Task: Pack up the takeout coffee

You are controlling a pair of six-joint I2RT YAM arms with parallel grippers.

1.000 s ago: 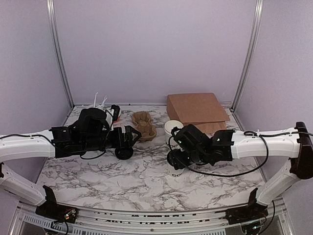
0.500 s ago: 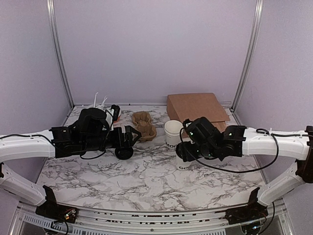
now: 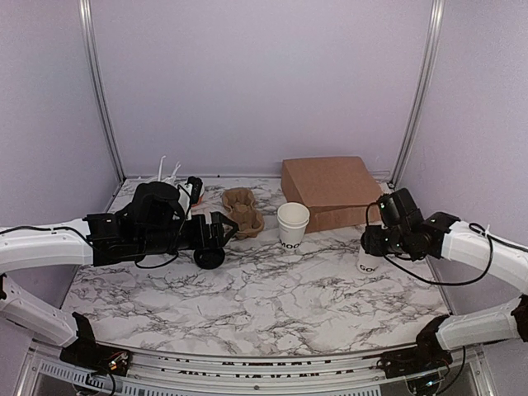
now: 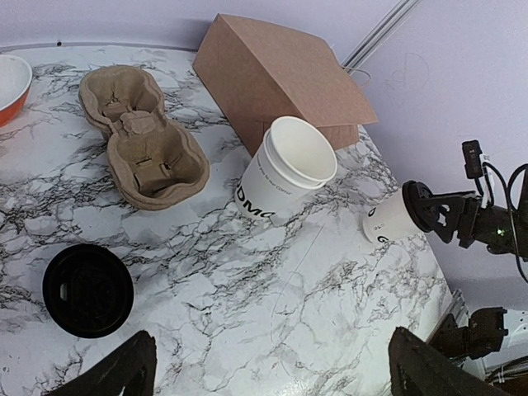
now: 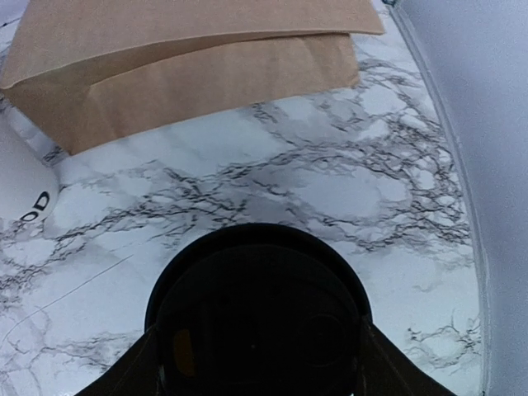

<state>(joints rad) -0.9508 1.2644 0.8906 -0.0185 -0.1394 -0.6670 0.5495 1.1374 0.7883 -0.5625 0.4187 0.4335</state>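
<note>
**Right end effector has the lidded cup at the 3 o'clock edge**

The takeout coffee, a small white paper cup with black lettering and a black plastic dome lid, sits at about 3 o'clock on the marbled surface, close to the right-hand edge. The right end effector is directly above it. In the wrist view the dome lid fills the gap between the two fingers, which press in from either side. It is part open, only as wide as the lid, and it has hold of the cup at the top. The cup's long axis runs roughly straight down from the end effector. I cannot tell whether its base rests on the surface.

From the cup, the brown paper bag lies near at about 11 o'clock. The moulded brown cardboard cup carrier is well apart at about 10 o'clock, beyond a lidless white paper cup. Whichever one receives the coffee, the carry now runs to the right.

The left end effector is spread wide and holds nothing. It hangs near a loose flat black lid at about 9 o'clock, well apart from the coffee, so the right arm is the nearer one.
</note>
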